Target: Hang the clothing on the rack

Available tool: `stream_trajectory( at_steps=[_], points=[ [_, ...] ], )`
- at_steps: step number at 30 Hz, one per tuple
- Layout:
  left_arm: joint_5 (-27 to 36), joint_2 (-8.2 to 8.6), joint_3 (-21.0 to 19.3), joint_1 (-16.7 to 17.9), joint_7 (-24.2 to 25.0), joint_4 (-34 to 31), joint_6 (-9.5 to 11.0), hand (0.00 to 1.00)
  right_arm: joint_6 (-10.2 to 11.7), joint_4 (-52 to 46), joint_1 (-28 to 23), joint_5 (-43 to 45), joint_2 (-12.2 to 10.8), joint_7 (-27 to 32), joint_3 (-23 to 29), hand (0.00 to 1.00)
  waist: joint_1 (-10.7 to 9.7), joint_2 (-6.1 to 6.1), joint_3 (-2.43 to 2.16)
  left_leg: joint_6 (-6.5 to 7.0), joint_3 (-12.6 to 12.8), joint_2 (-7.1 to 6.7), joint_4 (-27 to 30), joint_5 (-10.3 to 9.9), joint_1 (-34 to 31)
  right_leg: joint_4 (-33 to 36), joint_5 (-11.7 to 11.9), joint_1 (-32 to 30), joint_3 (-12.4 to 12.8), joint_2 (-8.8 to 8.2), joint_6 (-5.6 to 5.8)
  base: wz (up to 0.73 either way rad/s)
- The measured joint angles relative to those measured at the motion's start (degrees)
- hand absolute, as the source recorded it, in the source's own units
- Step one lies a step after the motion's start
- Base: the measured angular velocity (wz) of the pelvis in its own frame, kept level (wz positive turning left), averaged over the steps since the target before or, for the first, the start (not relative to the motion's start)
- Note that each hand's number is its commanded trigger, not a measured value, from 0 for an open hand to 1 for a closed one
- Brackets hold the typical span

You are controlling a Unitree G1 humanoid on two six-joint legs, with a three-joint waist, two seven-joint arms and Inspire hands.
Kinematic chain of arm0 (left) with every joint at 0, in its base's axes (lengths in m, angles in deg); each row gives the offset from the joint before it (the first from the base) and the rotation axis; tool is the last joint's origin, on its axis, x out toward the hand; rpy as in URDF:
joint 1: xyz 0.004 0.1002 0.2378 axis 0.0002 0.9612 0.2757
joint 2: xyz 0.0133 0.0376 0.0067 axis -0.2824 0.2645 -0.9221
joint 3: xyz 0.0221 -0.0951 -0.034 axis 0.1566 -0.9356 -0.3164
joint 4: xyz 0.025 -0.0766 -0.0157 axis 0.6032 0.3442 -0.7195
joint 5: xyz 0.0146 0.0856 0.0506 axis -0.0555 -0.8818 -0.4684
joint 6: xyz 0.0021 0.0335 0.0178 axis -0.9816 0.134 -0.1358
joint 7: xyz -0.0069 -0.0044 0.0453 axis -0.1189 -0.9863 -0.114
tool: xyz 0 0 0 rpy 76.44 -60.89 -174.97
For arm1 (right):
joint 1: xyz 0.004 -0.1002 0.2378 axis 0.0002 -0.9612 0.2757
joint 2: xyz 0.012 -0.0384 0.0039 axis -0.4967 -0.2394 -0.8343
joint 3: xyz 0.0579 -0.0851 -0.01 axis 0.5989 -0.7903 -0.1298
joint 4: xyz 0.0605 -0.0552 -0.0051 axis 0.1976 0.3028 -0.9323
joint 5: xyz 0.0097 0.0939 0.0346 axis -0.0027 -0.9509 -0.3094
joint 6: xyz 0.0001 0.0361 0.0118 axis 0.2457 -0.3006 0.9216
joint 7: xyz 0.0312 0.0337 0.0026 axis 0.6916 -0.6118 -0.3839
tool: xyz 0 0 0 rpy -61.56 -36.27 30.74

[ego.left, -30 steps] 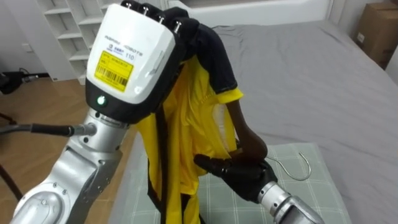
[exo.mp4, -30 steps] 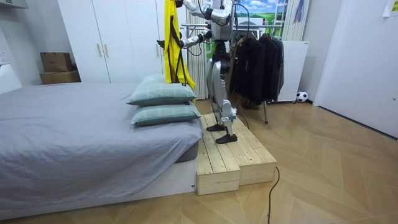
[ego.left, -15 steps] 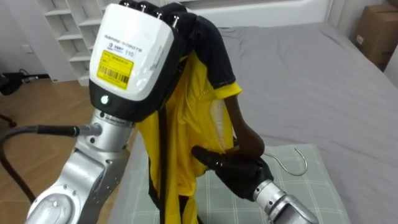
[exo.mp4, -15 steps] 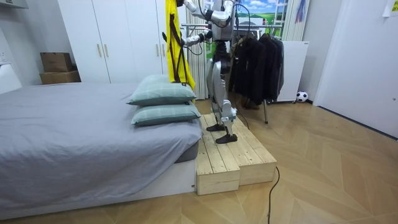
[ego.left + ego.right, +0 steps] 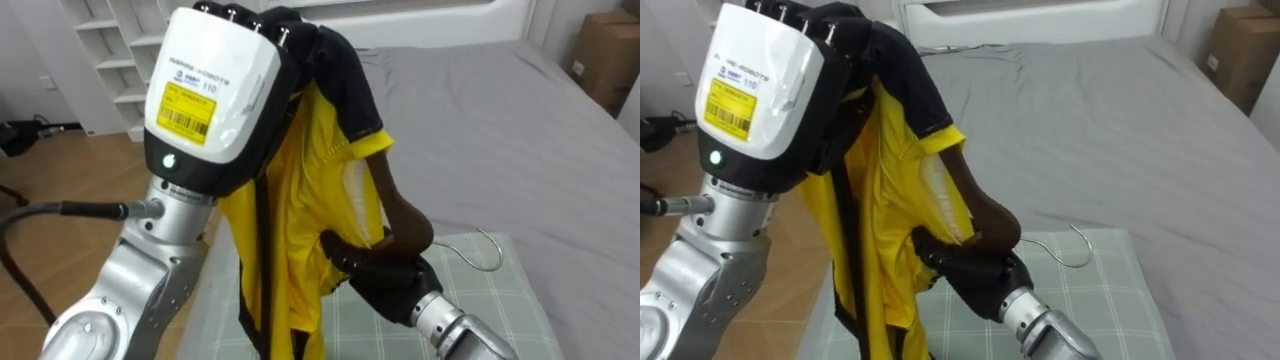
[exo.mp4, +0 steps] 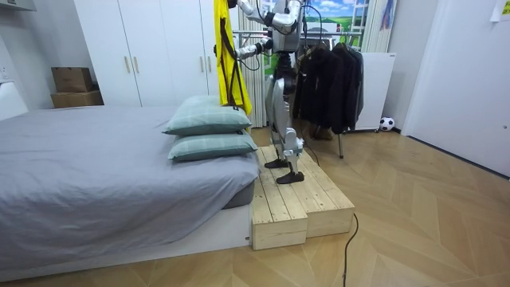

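Your left hand (image 5: 215,85) holds the yellow shirt (image 5: 300,200) aloft, fingers clenched in its dark shoulder. Your right hand (image 5: 385,280) grips a wooden hanger (image 5: 400,212), partly inside the shirt. Hanging it on the clothes rack (image 6: 331,80) remains.

A bed (image 6: 96,159) with a smooth grey cover fills the left of the room view. At its near-right end two pale green checked pillows (image 6: 209,119) lie stacked, one directly on the other. Just right of the bed, a low stepped wooden platform (image 6: 299,203) sits on the parquet floor (image 6: 430,215); a small ball (image 6: 386,124) rests far right.
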Motion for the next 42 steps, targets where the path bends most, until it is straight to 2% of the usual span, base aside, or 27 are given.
stream_trajectory(
  at_steps=[4, 5, 6, 7, 10, 12, 17, 22, 26, 30, 33, 37, 38, 42],
  points=[
    [-0.1, 0.02, 0.0, 1.1, 0.0, 0.0, 0.4, 1.0, 0.0, 0.0, -0.8, 6.0, 1.7, -0.1, 2.1, 1.0, -0.1, -0.53, 0.07, -0.02, -0.2, -0.02, 0.1, 0.0, -0.1, -0.1, 0.0, 0.0, -0.1, 0.02, 0.05, 0.01],
    [0.1, 0.05, 0.0, 1.3, 0.4, 0.0, 0.4, 0.52, 0.0, 0.1, -1.2, 9.4, 1.8, -0.5, 3.6, 1.0, -0.3, -0.98, 0.02, -0.04, -0.6, -0.04, 0.1, 0.0, -0.1, -0.1, 0.0, 0.0, 0.0, 0.06, 0.05, 0.1],
    [0.4, 0.05, 0.0, 1.5, 0.9, 0.0, 0.6, 0.09, 0.0, 0.2, -1.6, 12.4, 1.8, -0.8, 5.1, 1.0, -0.5, -1.47, -0.01, -0.05, -0.8, -0.06, 0.1, 0.1, -0.1, -0.1, 0.0, 0.2, -0.1, 0.08, 0.06, 0.08],
    [0.7, 0.06, 0.0, 1.8, 1.2, 0.0, 0.6, 0.0, 0.0, 0.6, -1.7, 14.1, 1.8, -1.1, 5.9, 1.0, -0.5, -1.69, 0.01, -0.05, -0.8, -0.06, 0.1, 0.1, 0.0, -0.3, 0.0, 0.4, -0.1, 0.08, 0.06, 0.07],
    [3.1, -0.94, 0.0, 3.5, 2.0, 1.0, 1.2, 0.0, 0.1, 2.3, -1.7, 21.8, 2.7, -1.3, 7.8, 1.0, -1.5, -2.37, 0.01, -0.05, -0.8, -0.21, 0.2, 0.1, 0.0, -0.6, 0.0, 0.5, 0.1, 0.04, 0.1, 0.0],
    [3.7, -1.79, 0.0, 4.2, 2.9, 4.0, 1.6, 0.0, 0.1, 3.0, -2.2, 27.6, 4.2, -1.3, 9.3, 1.0, -2.0, -2.7, -0.01, -0.05, -0.8, -0.25, 0.2, 0.1, 0.0, -0.6, 0.0, 0.5, 0.3, 0.03, 0.14, -0.02],
    [4.1, -0.98, 0.0, 4.2, 5.3, 10.0, 2.4, 0.0, 0.1, 5.8, -2.3, 35.5, 4.7, -1.5, 12.9, 1.0, -2.8, -3.7, -0.14, -0.05, -0.7, -0.2, 0.2, 0.1, -0.1, -0.6, 0.0, 0.2, 0.4, 0.11, 0.16, -0.01],
    [8.3, -1.17, -0.9, 5.5, 6.8, 10.7, 3.4, 0.0, 0.2, 5.8, -3.4, 42.1, 5.3, -1.5, 14.8, 1.0, -2.9, -3.89, -0.25, -0.05, 0.1, -0.15, 0.0, 0.1, 0.2, -0.5, 0.0, 0.1, 0.5, 0.11, 0.17, -0.07],
    [10.1, -1.11, -1.0, 6.4, 8.6, 12.8, 5.7, 0.0, 0.2, 5.4, -4.6, 52.0, 6.3, -1.4, 14.9, 1.0, -3.0, -4.03, -0.24, -0.05, 0.1, -0.09, -0.7, 0.1, 1.1, -0.4, 0.0, 0.5, 0.7, 0.17, 0.17, -0.01],
    [12.1, -1.07, -2.6, 7.6, 9.6, 13.8, 7.0, 0.0, 0.2, 5.0, -4.7, 56.2, 6.4, -1.2, 16.2, 1.0, -3.2, -4.93, -0.24, -0.05, 0.1, -0.12, -0.7, 0.1, 1.1, -0.4, 0.0, 0.5, 0.9, 0.16, 0.21, 0.0],
    [14.0, -0.14, -5.1, 9.7, 10.0, 14.6, 8.0, 0.0, 0.3, 2.1, -6.3, 60.0, 7.3, -1.2, 17.0, 1.0, -2.9, -6.11, -0.5, -0.04, 0.5, -0.05, -0.7, 0.1, 1.5, -0.1, 0.0, 0.5, 1.3, 0.29, 0.23, -0.05],
    [18.6, 0.5, -6.9, 12.1, 10.3, 16.7, 8.2, 0.0, 0.6, 1.5, -6.5, 63.9, 7.4, -1.8, 17.1, 1.0, -3.2, -7.28, -0.56, -0.04, 1.0, -0.03, -0.6, 0.1, 1.5, 0.1, 0.0, 0.4, 1.4, 0.24, 0.25, -0.05],
    [19.8, 0.64, -7.3, 13.1, 10.3, 17.4, 8.5, 0.0, 0.6, 1.4, -6.5, 65.3, 7.5, -2.1, 17.4, 1.0, -3.2, -7.54, -0.69, -0.04, 1.1, -0.07, -0.6, 0.1, 1.5, 0.2, 0.0, 0.5, 1.5, 0.2, 0.26, 0.0],
    [21.8, 0.63, -7.4, 13.8, 10.3, 20.2, 8.7, 0.0, 0.7, -3.6, -7.0, 71.7, 9.9, -1.9, 17.5, 1.0, -2.9, -7.67, -0.77, 0.05, 0.8, -0.2, -0.6, 0.1, 1.6, 0.3, 0.0, 0.4, 1.8, 0.08, 0.28, 0.0]
  ],
)
